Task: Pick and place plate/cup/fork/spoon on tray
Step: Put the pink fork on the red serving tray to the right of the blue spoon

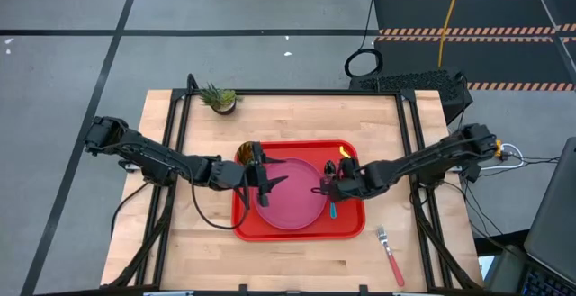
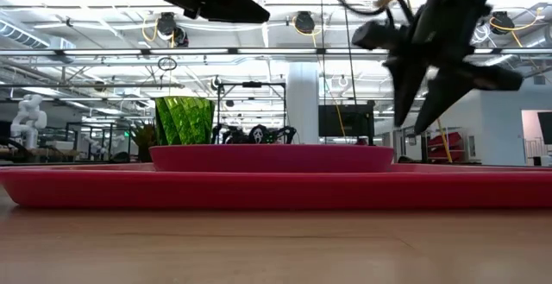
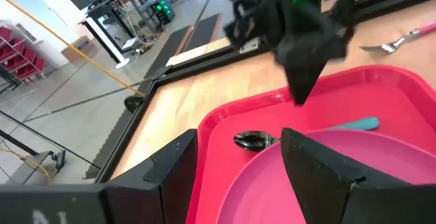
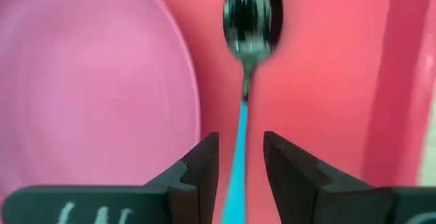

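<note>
Here, through the right wrist camera, I see my right gripper [image 4: 240, 163] with its two dark, blocky fingers [image 4: 197, 166] parted a little, the slim light blue handle of the spoon [image 4: 246, 47] running through the gap without either pad clearly pressing on it. The spoon lies flat on the tray [image 4: 320, 67], its glossy dark metal bowl pointing away from the fingers, just beside the rounded edge of the plate [image 4: 88, 81].

From above, that gripper [image 1: 331, 188] hangs over the right part of the smooth bright red tray [image 1: 247, 228], a rectangle with rounded corners and a raised rim. The round, flat, matte pink-magenta plate [image 1: 292, 208] fills the tray's middle.

My left gripper [image 1: 263, 184] hovers over the plate's left edge, fingers half open and holding nothing. The ribbed green cup [image 2: 183, 120] stands on the tray at its back left corner.

The fork [image 1: 392, 256], silver tines and pink-red handle, lies on the bare wooden table [image 1: 180, 251], well to the right of the tray. A spiky potted plant [image 1: 219, 99] sits near the table's far edge.
</note>
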